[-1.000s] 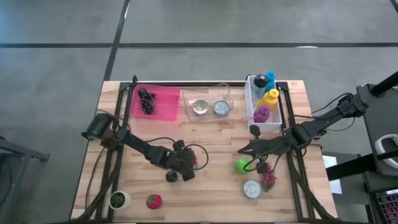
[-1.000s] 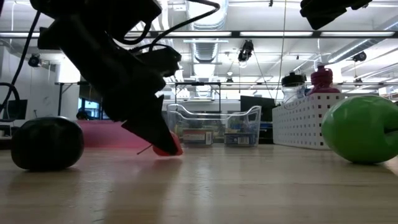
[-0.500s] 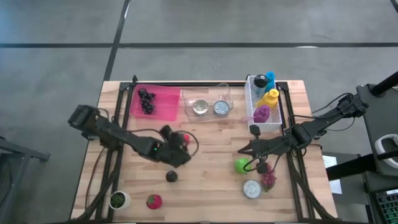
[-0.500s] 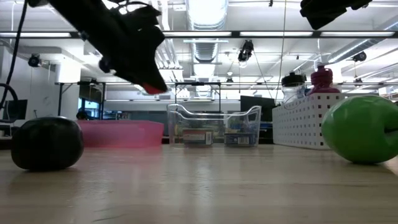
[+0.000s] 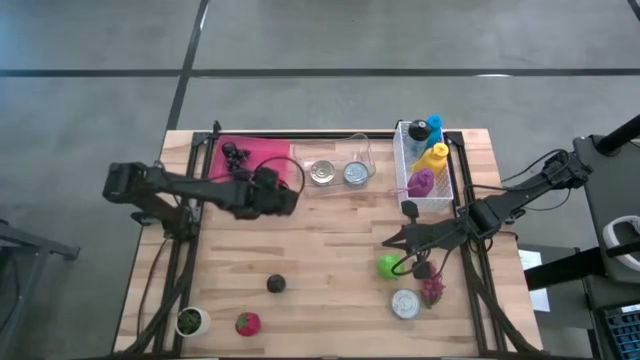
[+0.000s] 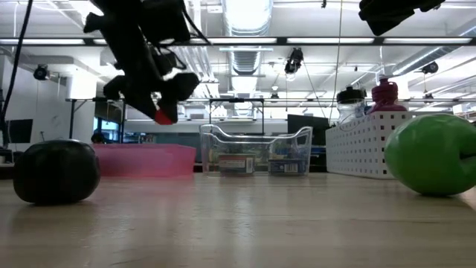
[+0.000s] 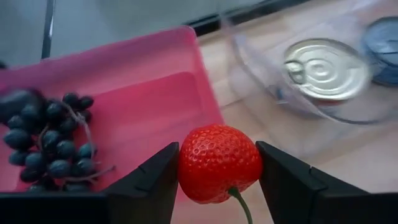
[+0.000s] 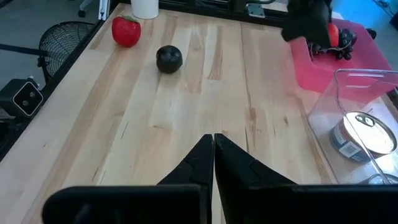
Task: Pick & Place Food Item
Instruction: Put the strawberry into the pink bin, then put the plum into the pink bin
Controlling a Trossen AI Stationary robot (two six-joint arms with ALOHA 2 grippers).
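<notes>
We see the left gripper (image 7: 217,180) up in the air, its two dark fingers (image 7: 149,183) pinching a bumpy red strawberry (image 7: 219,163) with a green stem. It hangs over the edge of the flat pink plastic tray (image 5: 262,150), which has a bunch of dark grapes (image 7: 53,140) in it (a clear plastic tub (image 5: 335,163) with two shiny tin cans sits just beside). The right gripper (image 8: 213,155) waits near the round green fruit (image 5: 389,266), fingers pressed together.

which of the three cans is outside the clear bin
The can at the table's near right, by the green fruit. It stands on the bare wood, while the other two cans sit side by side inside the clear bin.
</notes>
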